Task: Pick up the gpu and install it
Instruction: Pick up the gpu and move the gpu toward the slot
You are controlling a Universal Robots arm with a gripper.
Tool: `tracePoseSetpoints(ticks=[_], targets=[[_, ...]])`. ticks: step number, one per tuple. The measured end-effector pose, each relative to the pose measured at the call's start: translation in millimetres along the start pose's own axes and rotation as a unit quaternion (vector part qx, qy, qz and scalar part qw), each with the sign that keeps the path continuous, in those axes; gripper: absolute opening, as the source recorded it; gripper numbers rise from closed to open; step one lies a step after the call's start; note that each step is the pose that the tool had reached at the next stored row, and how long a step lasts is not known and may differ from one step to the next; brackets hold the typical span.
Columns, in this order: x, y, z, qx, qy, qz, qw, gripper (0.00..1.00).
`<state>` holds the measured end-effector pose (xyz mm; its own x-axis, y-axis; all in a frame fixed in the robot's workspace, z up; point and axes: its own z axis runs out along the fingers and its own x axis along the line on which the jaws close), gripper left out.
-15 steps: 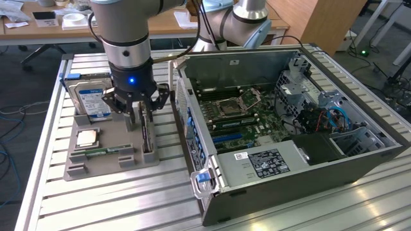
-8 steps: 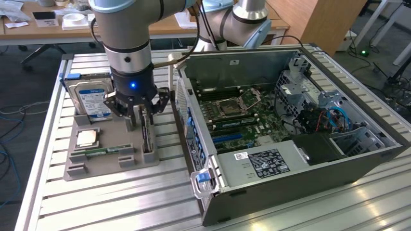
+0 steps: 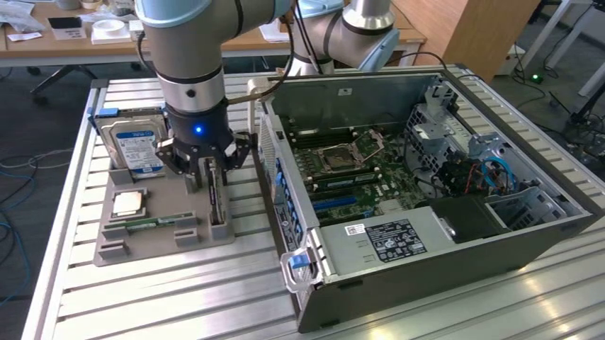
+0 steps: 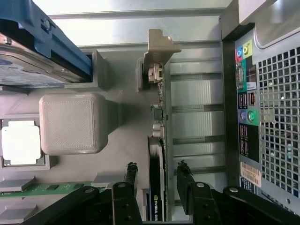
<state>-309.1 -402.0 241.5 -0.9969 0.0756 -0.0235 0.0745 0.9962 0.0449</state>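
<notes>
The arm's black two-fingered gripper (image 3: 208,180) is hanging low over a grey plastic holder tray (image 3: 142,244) that is lying on the slatted aluminium table (image 3: 189,297). Its jaws are standing released, one finger (image 4: 132,174) on each side of the gpu (image 4: 156,150), with a slim gap showing on both sides, so nothing is being grasped.

The gpu, a thin card with a green board, black face and silver metal end bracket (image 4: 157,51), is standing on edge in a slot of the tray, at the tray side nearest the computer.

Crowding it on one side, a raised grey tray block (image 4: 70,123) is sitting just beside the slot, and beyond that a silver hard drive with a blue-white label (image 3: 132,145) is standing upright. A square silver processor (image 3: 127,204) is lying flat and a narrow green RAM strip (image 3: 151,223) is standing on edge in the tray.

On the other side, the open grey computer case (image 3: 444,255) is lying near the tray, its rear port panel (image 4: 246,112) facing the card.
</notes>
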Motion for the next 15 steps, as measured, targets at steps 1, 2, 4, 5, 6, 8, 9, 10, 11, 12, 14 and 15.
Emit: tracePoseSetpoints(ticks=[1, 2, 4, 5, 6, 8, 9, 10, 11, 12, 14, 15], targets=[[0.0, 0.4, 1.2, 0.0000, 0.0000, 0.000, 1.0000, 0.47], [0.1, 0.7, 2.7, 0.0000, 0.0000, 0.000, 1.0000, 0.47], [0.2, 1.2, 5.9, 0.0000, 0.0000, 0.000, 1.0000, 0.47], [0.3, 1.5, 7.5, 0.0000, 0.0000, 0.000, 1.0000, 0.47], [0.4, 1.9, 8.7, 0.0000, 0.0000, 0.000, 1.0000, 0.47], [0.3, 2.2, 9.9, 0.0000, 0.0000, 0.000, 1.0000, 0.47], [0.4, 2.3, 10.2, 0.0001, 0.0001, 0.000, 1.0000, 0.47], [0.4, 2.3, 10.2, 0.0001, 0.0001, 0.000, 1.0000, 0.47], [0.5, 2.3, 10.4, 0.0001, 0.0001, 0.000, 1.0000, 0.47], [0.5, 2.4, 11.0, -0.0001, -0.0001, 0.000, 1.0000, 0.47], [0.5, 2.4, 11.0, 0.0000, 0.0000, 0.000, 1.0000, 0.47], [0.5, 2.4, 11.0, 0.0000, 0.0000, 0.000, 1.0000, 0.47]])
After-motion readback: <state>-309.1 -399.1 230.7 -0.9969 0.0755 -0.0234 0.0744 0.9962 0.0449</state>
